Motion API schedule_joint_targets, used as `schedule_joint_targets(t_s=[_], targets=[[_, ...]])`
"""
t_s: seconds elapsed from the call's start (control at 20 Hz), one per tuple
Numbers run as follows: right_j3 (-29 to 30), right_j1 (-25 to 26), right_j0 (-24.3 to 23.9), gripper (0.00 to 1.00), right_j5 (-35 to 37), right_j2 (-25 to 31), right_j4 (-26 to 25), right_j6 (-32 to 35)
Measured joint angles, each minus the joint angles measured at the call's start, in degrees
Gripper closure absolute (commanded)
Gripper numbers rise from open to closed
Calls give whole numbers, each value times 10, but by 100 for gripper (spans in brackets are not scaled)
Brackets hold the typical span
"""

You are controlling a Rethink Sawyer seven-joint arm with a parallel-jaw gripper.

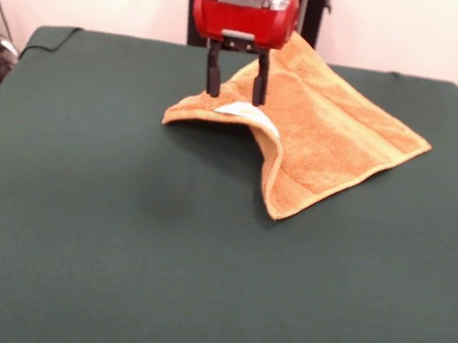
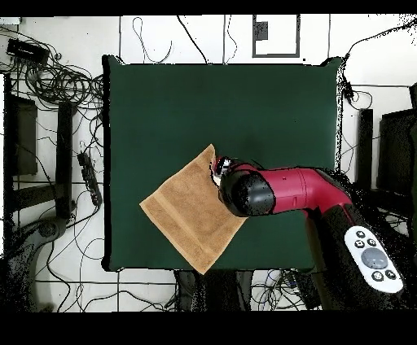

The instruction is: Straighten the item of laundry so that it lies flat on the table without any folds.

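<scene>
The hand (image 1: 236,85) hangs over the towel (image 1: 327,143) at the far middle of the tabletop (image 1: 116,249), its two dark fingers (image 1: 214,74) spread apart and pointing down. Their tips stand at the towel's raised left edge, one beside the left end of a small white label (image 1: 246,112), the other over its middle; whether they touch the cloth cannot be told. The towel is not flat: in the front view its left corner juts out low, the edge beside the label curls up and over, and a fold runs from there down to the near corner. The right part lies smoother, reaching out to a point on the right.

In the overhead view the towel (image 2: 191,211) lies as a diamond near the tabletop's edge (image 2: 118,163) closest to the robot, one corner almost at that rim. The red arm (image 2: 285,191) covers the towel's corner next to it and hides the fingers, so the grip cannot be checked from above.

Cables (image 2: 61,81) lie tangled on the floor beside the tabletop, well apart from the towel. Nothing else rests on the green cloth.
</scene>
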Motion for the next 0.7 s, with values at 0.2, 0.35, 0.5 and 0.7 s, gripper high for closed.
schedule_joint_targets(t_s=[0.2,0.35,0.5,0.7], targets=[[0,2,-1,0,0,5,-15,0],[0,6,-2,0,0,11,-22,0],[0,16,-4,0,0,19,-26,0],[0,32,-6,0,0,23,-26,0]])
